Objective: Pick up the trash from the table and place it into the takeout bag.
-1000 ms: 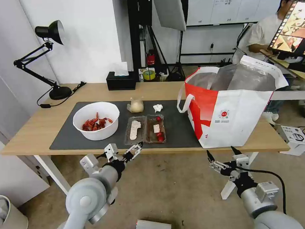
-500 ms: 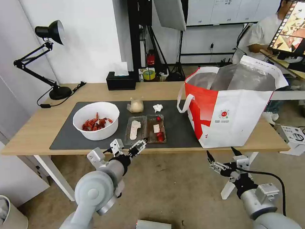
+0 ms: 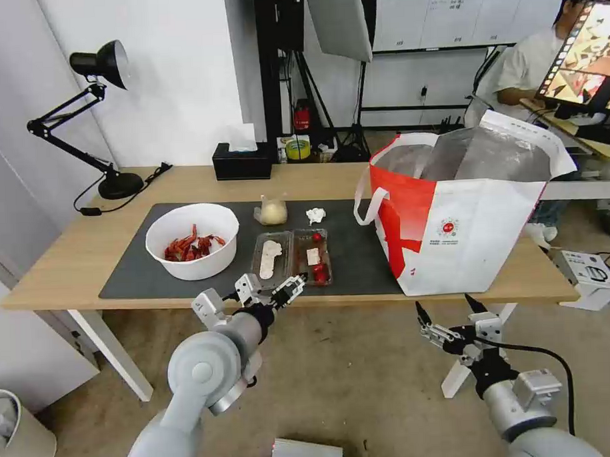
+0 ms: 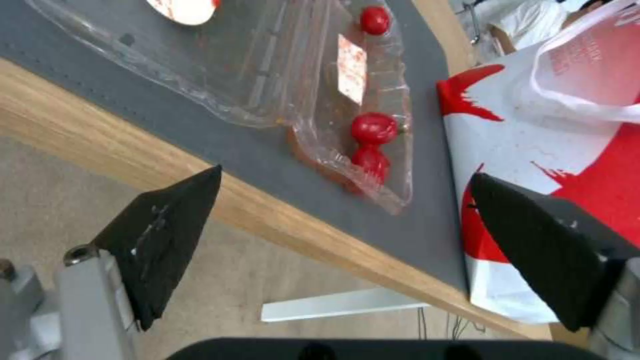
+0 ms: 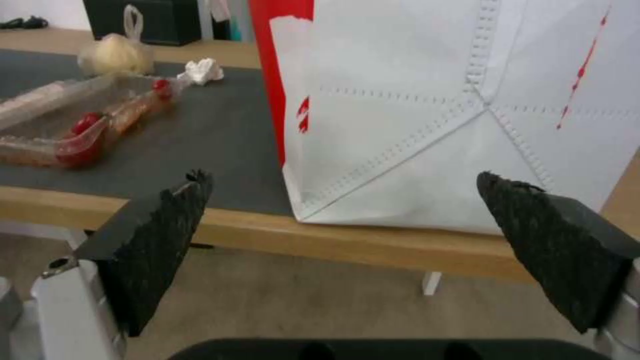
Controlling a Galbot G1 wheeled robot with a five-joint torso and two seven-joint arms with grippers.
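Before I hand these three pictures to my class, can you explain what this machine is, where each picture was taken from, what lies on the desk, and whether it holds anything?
It is a wheeled robot with two arms, each ending in a claw. The wide picture comes from its head, looking down at the table; the other two come from cameras on its wrists.

On the dark mat lie the trash: a white bowl of red shells, a clear plastic tray with red scraps, a small clear bag and a crumpled tissue. The takeout bag stands open at the right.

Nothing is held. The left claw is open at the table's front edge, near the tray. The right claw is open, a little above table height in front of the bag.
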